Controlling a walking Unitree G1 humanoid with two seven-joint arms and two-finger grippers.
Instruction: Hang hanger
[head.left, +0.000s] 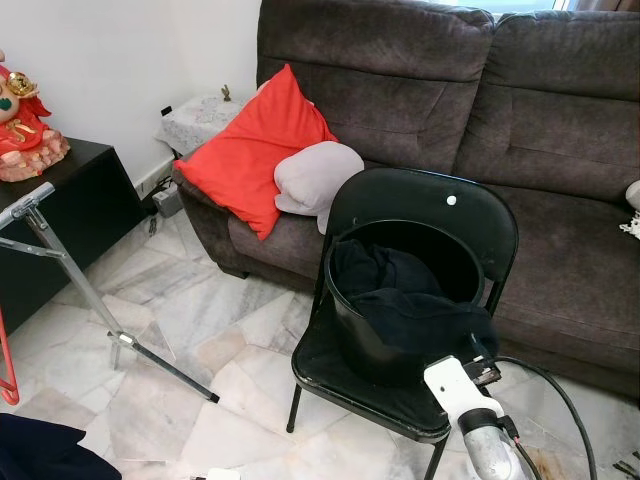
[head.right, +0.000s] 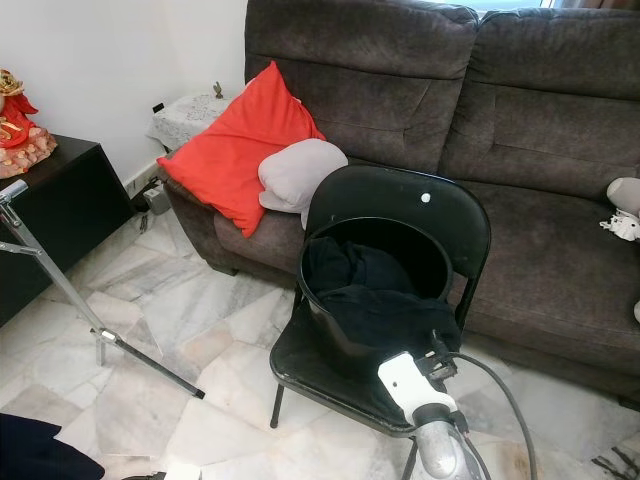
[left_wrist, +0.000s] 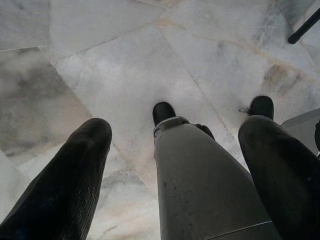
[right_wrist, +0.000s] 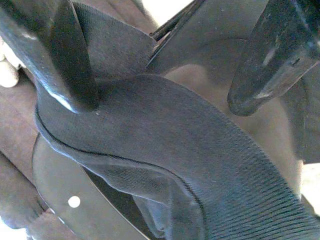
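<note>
**A:** Marble-tiled floor (head.left: 200, 330) under us, with a dark brown fabric sofa (head.left: 560, 130) along the back wall. On the sofa we've got a red square cushion (head.left: 250, 150) leaning against the armrest and a pale grey cushion (head.left: 315, 178) just beside it, touching. A black low cabinet (head.left: 70, 215) sits off to our left, with a red figurine (head.left: 22, 125) on top.

**B:** And the bucket?

**A:** A black round plastic bucket (head.left: 400, 300) sits on the seat of a black metal folding chair (head.left: 440, 205), right in front of the sofa. Dark black clothing (head.left: 400, 290) is heaped inside and spills over the near rim.

**B:** What are our arms up to?

**A:** The right gripper (right_wrist: 165, 75) is at the bucket's near edge. In the right wrist view its two black fingers (right_wrist: 65, 65) are spread apart, with a fold of that ribbed dark cloth running between them. We can't tell if it's actually pinched. The left gripper (left_wrist: 175, 150) hangs low, pointing at the floor, fingers wide apart, nothing in them.

**B:** The hanger?

**A:** We can't make one out. A silver metal rack frame (head.left: 70, 275) stands slanted on the floor to our left, well apart from the chair.
</note>
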